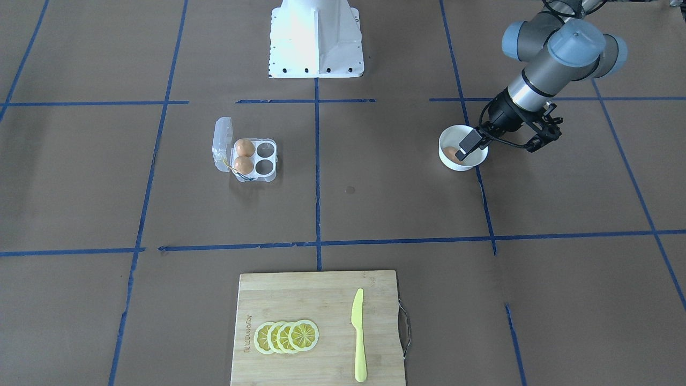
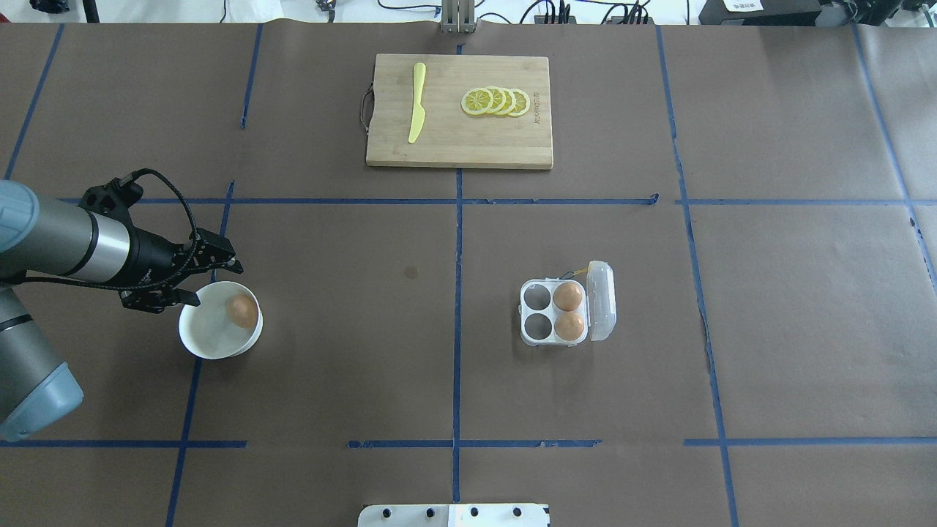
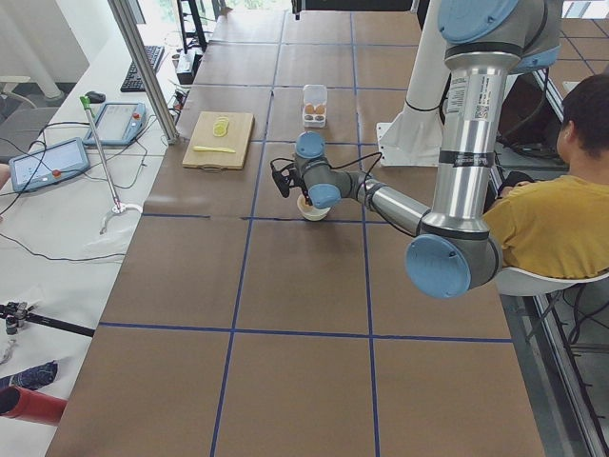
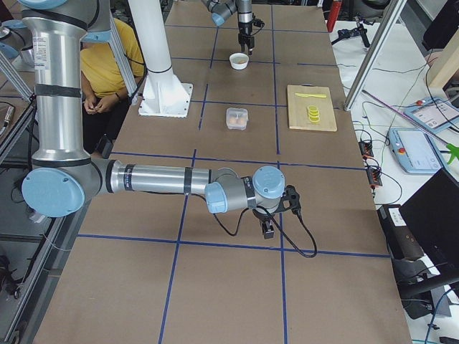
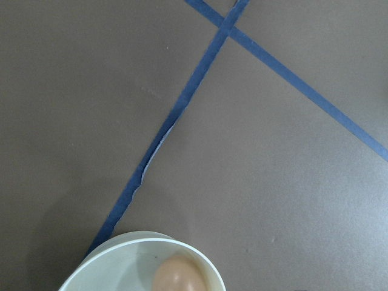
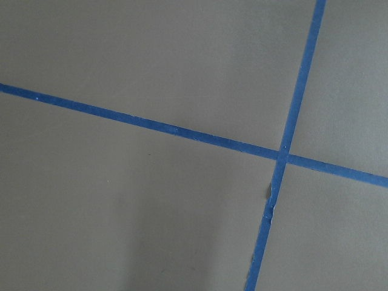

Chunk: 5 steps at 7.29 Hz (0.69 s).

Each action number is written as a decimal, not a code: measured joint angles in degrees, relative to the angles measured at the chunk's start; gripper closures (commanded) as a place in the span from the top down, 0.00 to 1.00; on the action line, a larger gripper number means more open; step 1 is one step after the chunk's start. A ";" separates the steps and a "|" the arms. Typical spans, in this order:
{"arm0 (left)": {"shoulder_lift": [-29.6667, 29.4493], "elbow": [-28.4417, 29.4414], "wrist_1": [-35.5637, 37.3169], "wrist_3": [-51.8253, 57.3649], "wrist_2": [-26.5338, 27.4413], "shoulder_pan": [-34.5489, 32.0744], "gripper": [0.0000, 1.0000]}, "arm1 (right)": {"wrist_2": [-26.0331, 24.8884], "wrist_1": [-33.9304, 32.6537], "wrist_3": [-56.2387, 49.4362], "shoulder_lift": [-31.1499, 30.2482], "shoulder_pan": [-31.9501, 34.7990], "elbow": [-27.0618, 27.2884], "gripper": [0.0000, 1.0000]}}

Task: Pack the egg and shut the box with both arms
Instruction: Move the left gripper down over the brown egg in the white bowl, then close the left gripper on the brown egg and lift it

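Note:
The clear egg carton [image 2: 533, 313] stands open right of the table's middle, its lid [image 2: 602, 300] folded out to the side. Two orange-brown eggs [image 2: 568, 296] fill the cells beside the lid; the other two cells are bare. A third egg [image 2: 241, 311] lies in a round white bowl [image 2: 199, 338]. My left gripper [image 2: 212, 282] is open and hangs over the bowl's rim, beside the egg, touching nothing. The left wrist view shows the egg [image 5: 177, 276] in the bowl. My right gripper [image 4: 267, 229] shows only in the exterior right view and at the top edge of the left view, far from the carton; I cannot tell if it is open.
A wooden cutting board [image 2: 446, 146] with lemon slices [image 2: 496, 102] and a yellow knife [image 2: 416, 102] lies at the far side. The white base block [image 1: 316, 43] stands at the robot's edge. A seated person [image 3: 552, 224] is beside the table.

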 measured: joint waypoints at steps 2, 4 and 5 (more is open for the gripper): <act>0.11 0.13 0.06 -0.47 0.75 1.44 0.74 | 0.00 0.00 0.00 0.00 0.00 0.00 1.00; 0.38 0.43 0.07 -0.58 0.94 3.21 0.71 | 0.00 0.00 0.02 0.00 0.00 0.01 1.00; 0.42 0.81 0.07 -0.59 1.23 3.89 0.70 | -0.02 0.00 0.02 0.00 0.00 0.05 1.00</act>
